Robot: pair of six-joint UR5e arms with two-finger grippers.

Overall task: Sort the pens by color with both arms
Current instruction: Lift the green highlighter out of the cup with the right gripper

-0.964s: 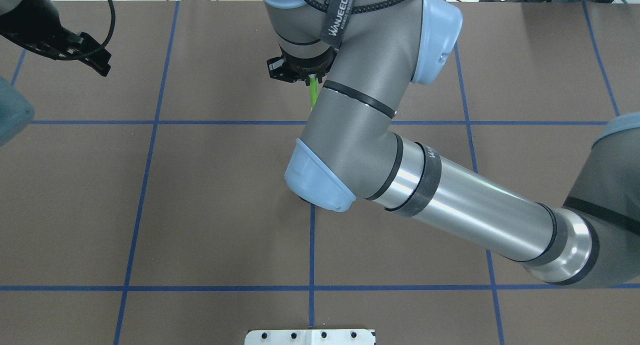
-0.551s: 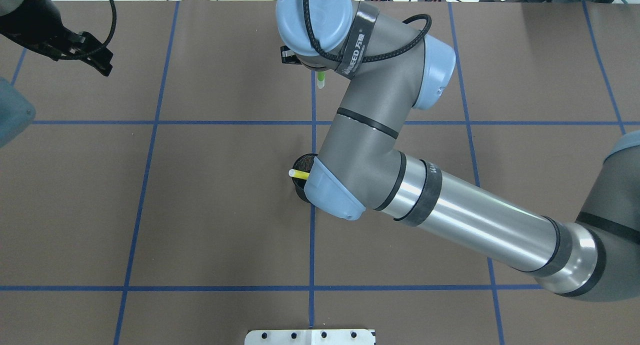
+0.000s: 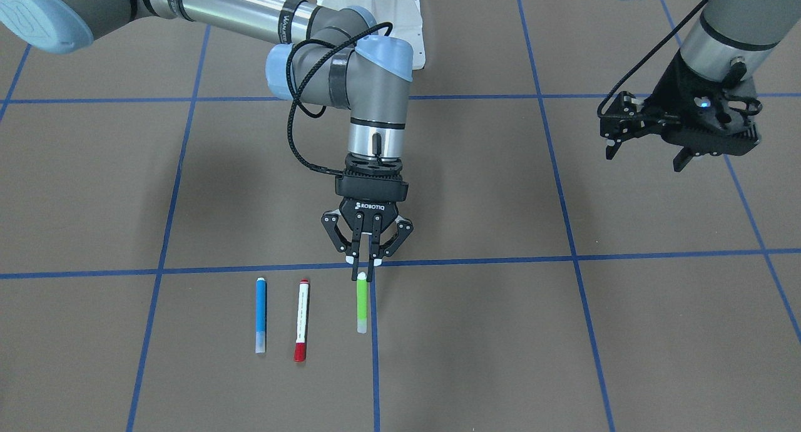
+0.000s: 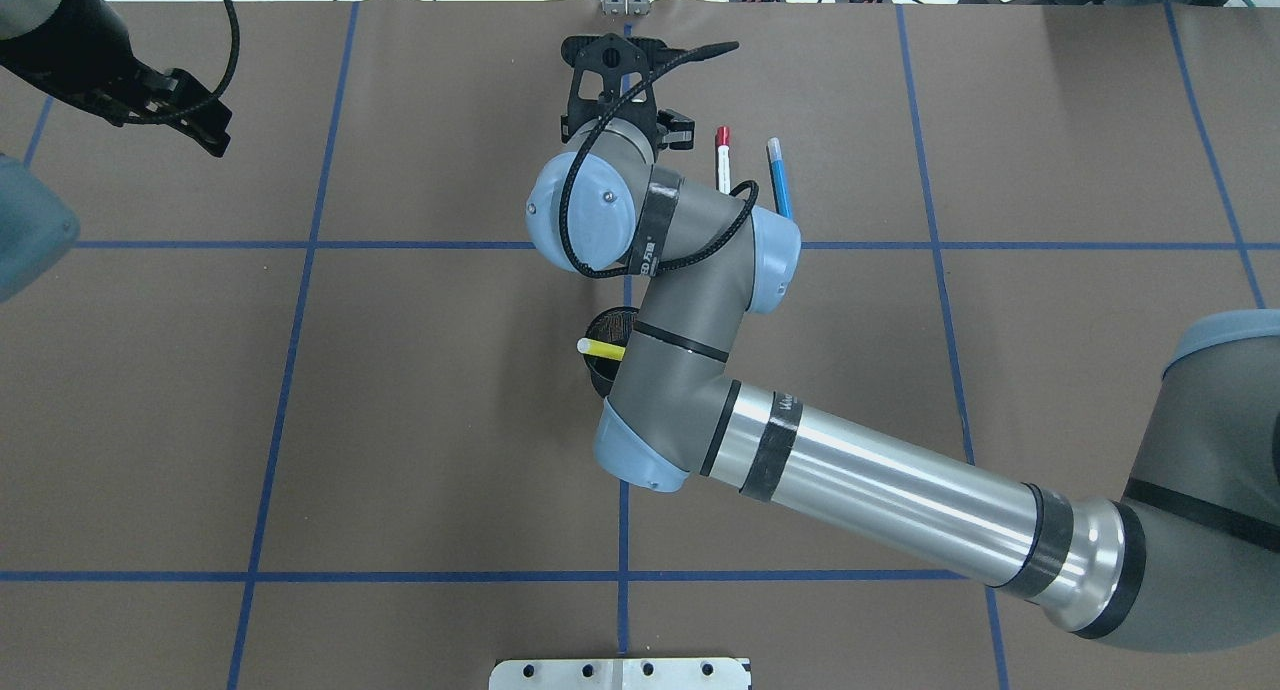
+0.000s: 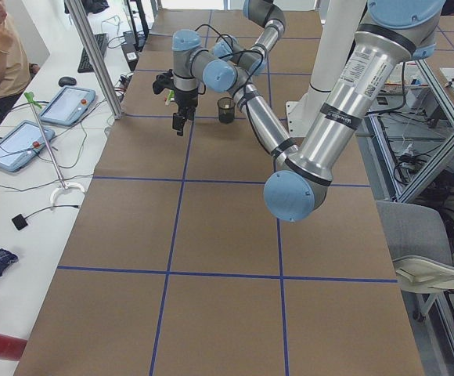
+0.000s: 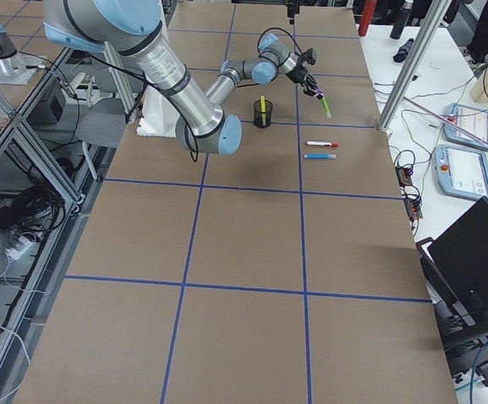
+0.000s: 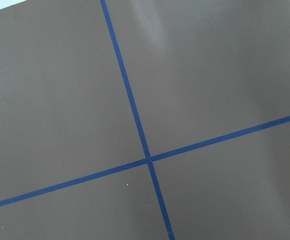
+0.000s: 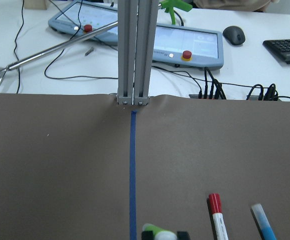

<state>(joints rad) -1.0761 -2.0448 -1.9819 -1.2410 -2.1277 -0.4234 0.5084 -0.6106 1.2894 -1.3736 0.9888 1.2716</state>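
clamping the green pen (image 3: 361, 302) by its pale end, the right gripper (image 3: 362, 271) sits beside the red-capped pen (image 3: 301, 320) and blue pen (image 3: 260, 315); the right arm (image 4: 700, 370) half hides the mesh cup (image 4: 603, 330); the left gripper (image 3: 644, 158) is spread, empty.

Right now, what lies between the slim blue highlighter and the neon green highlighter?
The long white red-capped marker lies between the blue highlighter and the green highlighter, touching neither; the front-facing view shows it.

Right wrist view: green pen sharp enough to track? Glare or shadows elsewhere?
Right wrist view: green pen cropped at the bottom edge and soft; red-capped pen and blue pen read clearly. Overhead: glare streak along the silver tube of the right arm, which hides the green pen. Front-facing: even light, one soft shadow on the mat. Left wrist: faint sheen near the top.
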